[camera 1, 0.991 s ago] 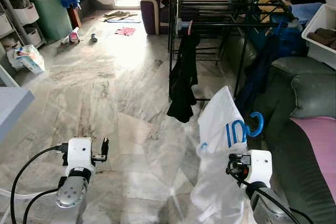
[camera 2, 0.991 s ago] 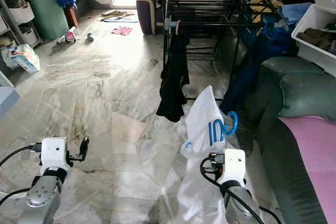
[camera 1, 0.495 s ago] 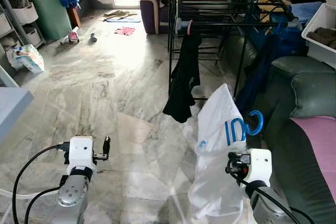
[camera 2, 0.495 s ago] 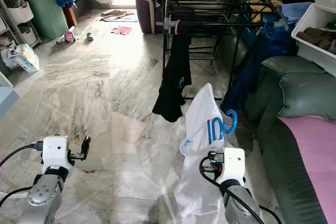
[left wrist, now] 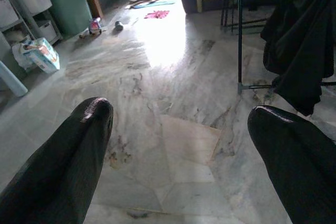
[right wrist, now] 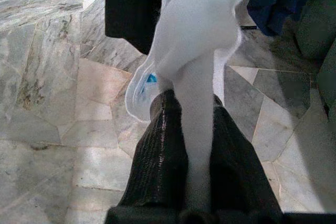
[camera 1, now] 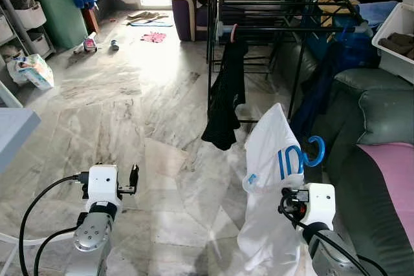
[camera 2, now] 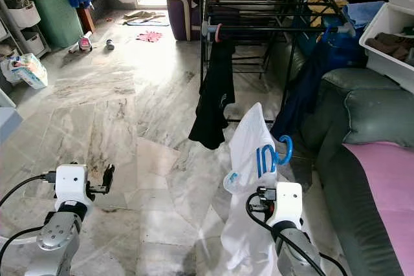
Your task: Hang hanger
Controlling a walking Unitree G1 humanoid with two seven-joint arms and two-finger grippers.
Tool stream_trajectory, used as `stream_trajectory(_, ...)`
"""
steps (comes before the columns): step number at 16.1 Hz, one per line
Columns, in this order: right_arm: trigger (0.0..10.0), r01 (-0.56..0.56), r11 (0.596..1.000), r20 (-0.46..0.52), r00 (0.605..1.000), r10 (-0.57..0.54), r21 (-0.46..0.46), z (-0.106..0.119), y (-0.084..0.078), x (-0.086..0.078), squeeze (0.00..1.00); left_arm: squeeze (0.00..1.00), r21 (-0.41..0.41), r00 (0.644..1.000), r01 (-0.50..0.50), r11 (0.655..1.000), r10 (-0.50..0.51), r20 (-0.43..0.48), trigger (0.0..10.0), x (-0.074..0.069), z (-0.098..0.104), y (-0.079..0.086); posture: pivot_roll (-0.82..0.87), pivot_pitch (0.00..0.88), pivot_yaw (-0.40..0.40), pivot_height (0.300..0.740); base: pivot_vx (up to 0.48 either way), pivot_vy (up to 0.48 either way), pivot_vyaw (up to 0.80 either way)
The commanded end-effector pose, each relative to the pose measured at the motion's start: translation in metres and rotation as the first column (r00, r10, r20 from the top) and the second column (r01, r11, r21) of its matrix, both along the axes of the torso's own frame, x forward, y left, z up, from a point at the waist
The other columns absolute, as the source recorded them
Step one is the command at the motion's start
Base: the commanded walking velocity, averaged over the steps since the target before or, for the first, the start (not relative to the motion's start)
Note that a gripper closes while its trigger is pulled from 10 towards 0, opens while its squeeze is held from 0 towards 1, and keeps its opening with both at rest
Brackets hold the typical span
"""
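Far left: white storage bins [camera 1: 31,16] stacked on shelving beside a green cabinet [camera 1: 66,17], contents too small to tell; a white printed bag [camera 1: 33,71] slumped on the marble floor [camera 1: 129,101] below them. Further along the floor, by the bright doorway, a small toy [camera 1: 90,44] and a pink cloth [camera 1: 154,37].

Low at left, the left tool [left wrist: 178,145] raised over bare floor, fingers [left wrist: 79,150] spread wide with nothing between them.

Centre: a black drying rack [camera 1: 272,4], a black garment [camera 1: 226,95] hung by a pink hook from its front rail, hem loose above the floor. Behind the rack, a dark purple armchair [camera 1: 184,11] heaped with clothes.

Right of centre, the right tool [right wrist: 197,145] clamped tight on the white shirt [camera 1: 272,159], cloth pinched between the two fingers [right wrist: 160,156]; the hanger [camera 1: 315,152] inside the shirt, its blue hook curled out at the top right, just above the tool and well below the rack's rail. Between hook and rail, a dark blue garment [camera 1: 323,82] hung from the rack's right end.

Far right: a green sofa [camera 1: 375,114] with a pink cover [camera 1: 394,179], and a white tub [camera 1: 394,40] holding folded brown clothes [camera 1: 398,44].
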State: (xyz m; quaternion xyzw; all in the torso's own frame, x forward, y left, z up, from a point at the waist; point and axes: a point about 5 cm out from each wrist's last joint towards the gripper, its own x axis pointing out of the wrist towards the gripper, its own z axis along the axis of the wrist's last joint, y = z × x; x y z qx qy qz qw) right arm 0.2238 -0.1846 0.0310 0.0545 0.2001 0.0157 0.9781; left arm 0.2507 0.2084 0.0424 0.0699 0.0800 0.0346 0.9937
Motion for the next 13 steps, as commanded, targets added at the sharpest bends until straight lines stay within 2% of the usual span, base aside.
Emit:
stream_trajectory(1,10.0,-0.012,1.0,0.072,0.997,0.012,-0.005,0.015,0.001,0.008,0.0,0.0,0.006,1.0,0.001,1.0,-0.001,0.003,10.0,0.002,0.0,-0.002,-0.02,0.0,0.01,0.74,0.0,0.0,0.0)
stream_trajectory(6,10.0,-0.012,1.0,0.062,0.998,0.012,-0.002,0.013,0.001,0.008,0.0,0.0,0.004,1.0,-0.011,1.0,0.011,0.009,10.0,0.002,-0.002,0.002,-0.02,0.0,0.009,0.74,0.0,0.0,0.0)
stream_trajectory(10,10.0,-0.008,1.0,0.115,0.993,0.011,-0.029,0.023,-0.001,0.017,0.0,0.0,-0.084,0.999,0.03,0.996,-0.028,0.024,10.0,-0.002,-0.001,-0.002,-0.02,0.0,0.011,0.74,0.0,0.0,0.0)
stream_trajectory(13,10.0,-0.021,0.999,0.109,0.994,0.026,-0.043,0.022,-0.006,0.015,0.0,0.0,-0.064,0.999,0.052,0.997,-0.052,0.006,10.0,-0.011,-0.005,0.005,-0.01,0.0,0.006,0.74,0.0,0.0,0.0)
